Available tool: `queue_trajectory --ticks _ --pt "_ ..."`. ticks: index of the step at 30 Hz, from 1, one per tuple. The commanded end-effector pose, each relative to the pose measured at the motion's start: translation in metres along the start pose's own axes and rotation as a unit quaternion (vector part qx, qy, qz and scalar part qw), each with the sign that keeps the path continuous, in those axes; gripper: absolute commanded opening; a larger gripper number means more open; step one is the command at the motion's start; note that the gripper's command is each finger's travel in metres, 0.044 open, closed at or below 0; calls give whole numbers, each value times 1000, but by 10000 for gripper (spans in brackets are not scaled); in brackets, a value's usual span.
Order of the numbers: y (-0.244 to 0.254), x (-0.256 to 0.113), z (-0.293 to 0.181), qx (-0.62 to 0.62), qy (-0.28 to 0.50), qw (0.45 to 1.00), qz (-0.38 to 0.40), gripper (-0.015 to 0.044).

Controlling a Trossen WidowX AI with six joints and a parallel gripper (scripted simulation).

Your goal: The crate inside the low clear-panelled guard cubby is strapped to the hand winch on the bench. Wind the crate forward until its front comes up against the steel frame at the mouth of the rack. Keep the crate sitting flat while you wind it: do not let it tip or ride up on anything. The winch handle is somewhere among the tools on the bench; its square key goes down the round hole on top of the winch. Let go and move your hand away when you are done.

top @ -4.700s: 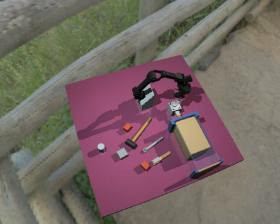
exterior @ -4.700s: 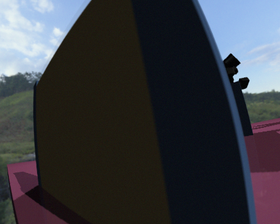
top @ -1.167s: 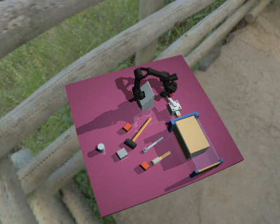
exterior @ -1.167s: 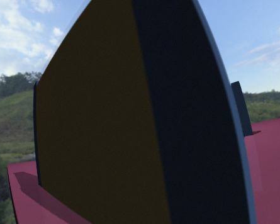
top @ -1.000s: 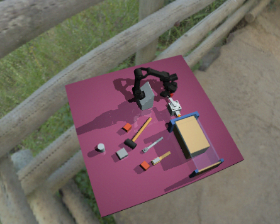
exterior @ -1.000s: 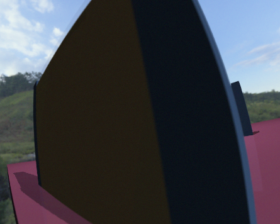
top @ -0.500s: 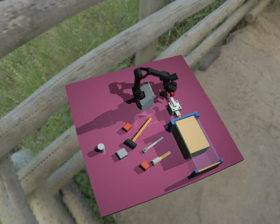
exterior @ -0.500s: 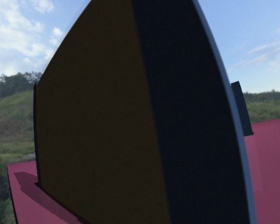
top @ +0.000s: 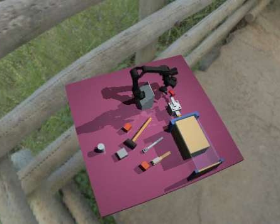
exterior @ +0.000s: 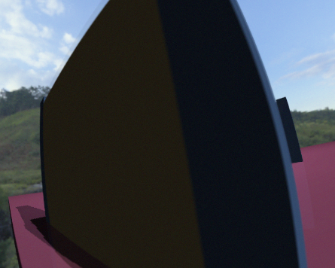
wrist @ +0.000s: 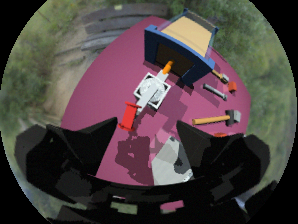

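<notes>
My gripper (top: 168, 87) (wrist: 147, 120) is open and empty, back from the winch. The handle's red grip (top: 172, 93) (wrist: 129, 116) stands near the fingertips, not between them. Its pale bar (wrist: 147, 99) lies across the top of the white winch (top: 174, 107) (wrist: 136, 92), with an orange end (top: 179, 116) (wrist: 168, 67) towards the rack. The key's seating is hidden. The tan crate (top: 192, 135) (wrist: 193, 33) looks flat in the cubby. Its front is close behind the blue frame (top: 197, 114) (wrist: 174, 38); I cannot tell whether they touch. A dark panel fills the exterior view.
A hammer (top: 142, 129) (wrist: 211, 120), a wrench-like tool (top: 154, 145) (wrist: 214, 92) and a brush (top: 160, 158) lie on the bench. Two red blocks (top: 127, 127) (top: 144, 165), a grey block (top: 122, 153) and a pale cylinder (top: 100, 147) stand farther left.
</notes>
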State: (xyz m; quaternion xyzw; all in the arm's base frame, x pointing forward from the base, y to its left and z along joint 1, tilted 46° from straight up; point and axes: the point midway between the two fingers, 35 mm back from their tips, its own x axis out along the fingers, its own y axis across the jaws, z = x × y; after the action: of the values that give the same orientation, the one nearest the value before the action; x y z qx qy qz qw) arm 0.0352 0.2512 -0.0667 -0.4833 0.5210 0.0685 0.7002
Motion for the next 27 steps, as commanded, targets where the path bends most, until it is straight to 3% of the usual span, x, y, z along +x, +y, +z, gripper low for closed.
queue_trajectory --ticks 1,7,21,27 --pt "-10 -35 0 5 -7 1000 10 440" --pt "-9 -36 6 4 -3 1000 9 440" --pt "-12 3 108 2 164 986 -12 440" --pt "-20 22 127 1 207 978 -8 440"
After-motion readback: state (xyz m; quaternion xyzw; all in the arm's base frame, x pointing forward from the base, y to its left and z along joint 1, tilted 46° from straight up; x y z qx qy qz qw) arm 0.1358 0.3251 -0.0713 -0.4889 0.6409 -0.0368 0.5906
